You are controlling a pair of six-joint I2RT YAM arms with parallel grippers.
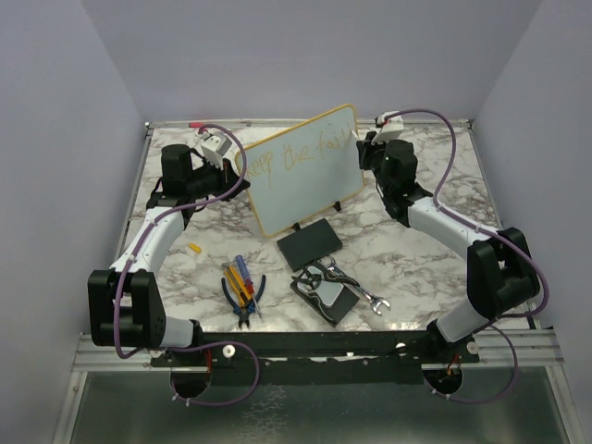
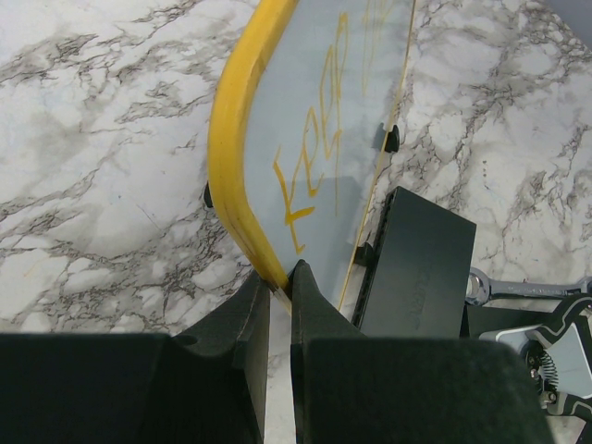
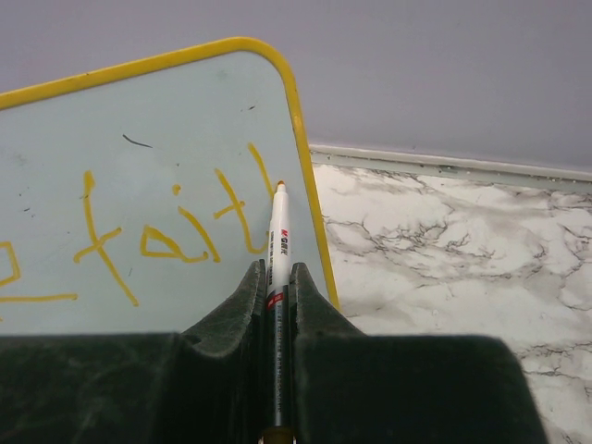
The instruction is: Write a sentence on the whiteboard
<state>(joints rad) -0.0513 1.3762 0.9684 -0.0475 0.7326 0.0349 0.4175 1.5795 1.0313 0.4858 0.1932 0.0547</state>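
Observation:
The whiteboard (image 1: 305, 171) stands tilted on the marble table, its yellow frame (image 2: 231, 157) running into my left gripper (image 2: 280, 277), which is shut on that frame's edge at the board's left side. Yellow handwriting reading "keep the fait" (image 1: 296, 148) crosses the top of the board; the sentence's letters "fait" (image 3: 176, 231) fill the right wrist view. My right gripper (image 3: 277, 273) is shut on a white marker (image 3: 277, 240), whose orange tip rests on the board by the right edge of the frame (image 3: 310, 203), at the last stroke.
A black pad (image 1: 310, 243) lies in front of the board. Pliers and screwdrivers (image 1: 242, 289), a wrench (image 1: 356, 289) and a grey-black device (image 1: 326, 294) lie near the front. A small orange cap (image 1: 193, 247) sits left of them. Purple walls enclose the table.

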